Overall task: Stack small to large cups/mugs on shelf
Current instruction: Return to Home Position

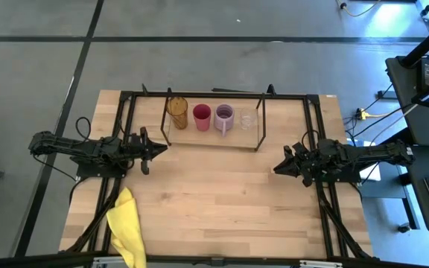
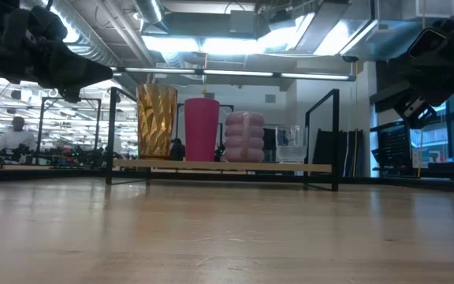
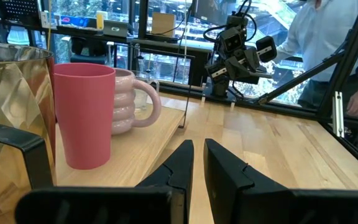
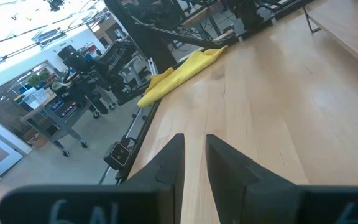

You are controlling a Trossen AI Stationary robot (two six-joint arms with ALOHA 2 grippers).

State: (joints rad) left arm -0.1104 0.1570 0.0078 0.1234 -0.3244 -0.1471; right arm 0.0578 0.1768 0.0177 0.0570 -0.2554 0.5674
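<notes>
Four cups (image 1: 202,116) line the shelf (image 1: 199,140), left hand (image 1: 162,148) and right hand (image 1: 276,169) clenched empty; yellow cloth (image 1: 125,223) shows overhead, not low.

4 upright on shelf (image 1: 207,137) — tumbler (image 1: 176,109), red cup (image 1: 202,114), mug (image 1: 223,114), glass (image 1: 248,119).

The worktop (image 1: 222,193) is pale wood planks, matt, with fine grain. The shelf (image 1: 207,138) is thin black metal rods carrying a light wooden board. On it, left to right: an amber translucent tumbler (image 1: 176,109) with glossy facets; a red cup (image 1: 202,114), smooth, matt, plastic-looking; a pale purple mug (image 1: 223,115), ribbed, softly shiny; a clear glass (image 1: 247,119). Near left lies a yellow cloth (image 1: 127,223), soft and creased. The left pincer (image 3: 197,144) and right pincer (image 4: 194,138) are matt black.
</notes>
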